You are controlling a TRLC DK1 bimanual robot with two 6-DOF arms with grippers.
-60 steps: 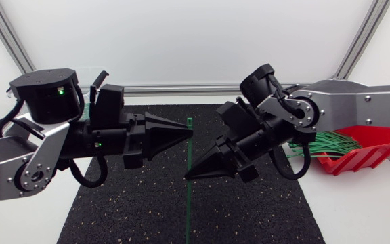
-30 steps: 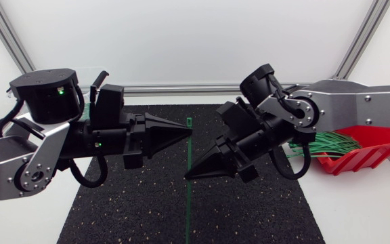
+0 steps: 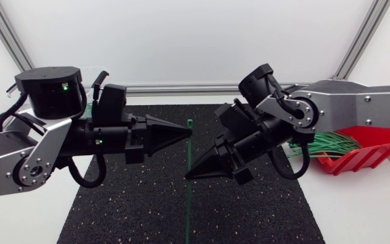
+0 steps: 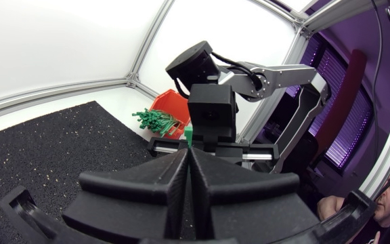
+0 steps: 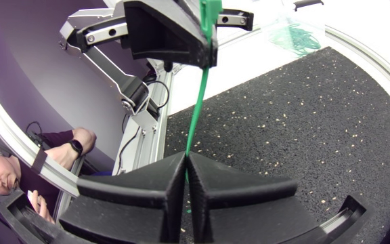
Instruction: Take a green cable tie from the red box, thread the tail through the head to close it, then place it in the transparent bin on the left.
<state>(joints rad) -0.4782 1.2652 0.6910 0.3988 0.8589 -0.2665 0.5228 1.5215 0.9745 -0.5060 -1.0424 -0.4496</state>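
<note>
A green cable tie (image 3: 188,152) hangs upright over the black mat, between my two grippers. My left gripper (image 3: 190,131) is shut on the tie just below its square head (image 3: 189,123). My right gripper (image 3: 187,175) is shut on the strap lower down, and the tail runs on below it toward the mat's front. In the right wrist view the strap (image 5: 196,112) rises from between my shut fingers (image 5: 185,157) to the left gripper's tip (image 5: 205,51). In the left wrist view the head (image 4: 189,133) shows just past my shut fingers (image 4: 189,152).
The red box (image 3: 370,154) holding several green ties (image 3: 330,144) stands at the right edge, behind my right arm. The transparent bin (image 5: 296,30) with several ties in it lies beyond the left gripper. A black mat (image 3: 249,210) covers the middle of the table.
The left gripper's fingers have closed fully on the tie. The left arm's rear links have shifted slightly. The right arm and the tie stay where they were.
</note>
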